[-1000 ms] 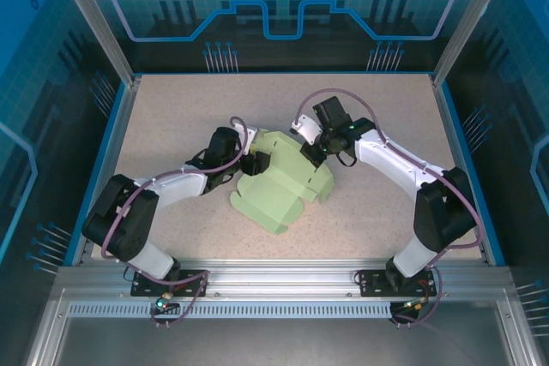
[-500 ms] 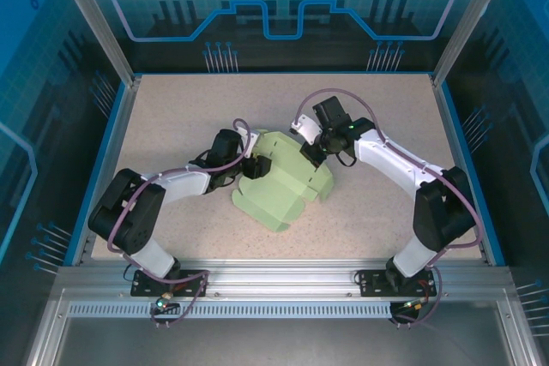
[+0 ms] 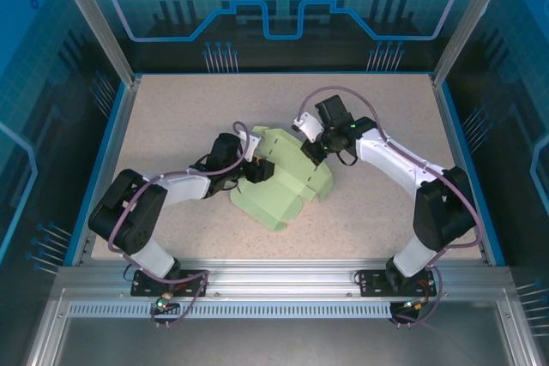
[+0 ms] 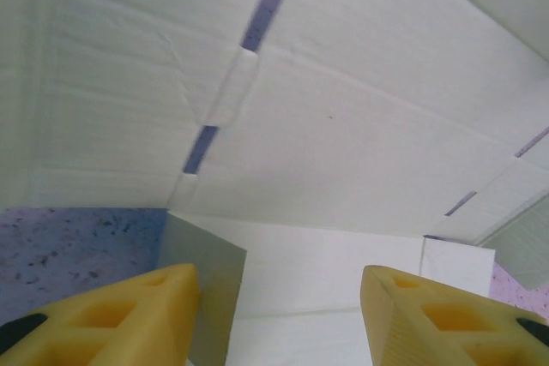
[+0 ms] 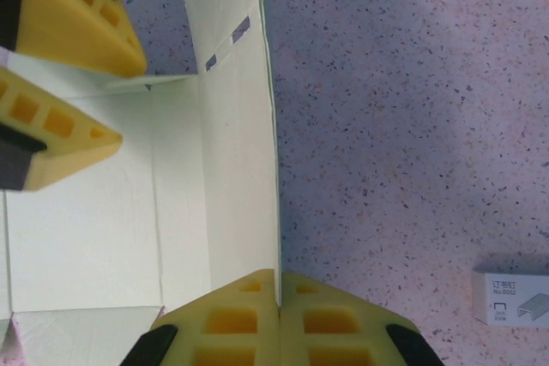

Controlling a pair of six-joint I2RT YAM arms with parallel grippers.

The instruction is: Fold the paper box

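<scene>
The paper box [image 3: 280,188] is a pale green card sheet, partly folded, lying mid-table between both arms. My left gripper [image 3: 256,169] reaches in over its left edge. In the left wrist view the left gripper [image 4: 279,315] is open, with an upright flap of the paper box [image 4: 343,126] ahead and a white panel between the fingers [image 4: 129,315], untouched. My right gripper [image 3: 310,152] is at the sheet's far right side. In the right wrist view the right gripper [image 5: 279,285] is shut on the thin raised wall edge of the paper box [image 5: 232,169].
A small white staple box [image 5: 513,297] lies on the speckled table [image 3: 386,126] to the right of the card. Blue rails and aluminium posts [image 3: 455,126] border the table. The arms' bases stand on the near rail [image 3: 274,276].
My left gripper has slid right, further over the sheet's left flap, and its jaws have narrowed. The right gripper keeps its pinch, and the sheet has shifted only slightly.
</scene>
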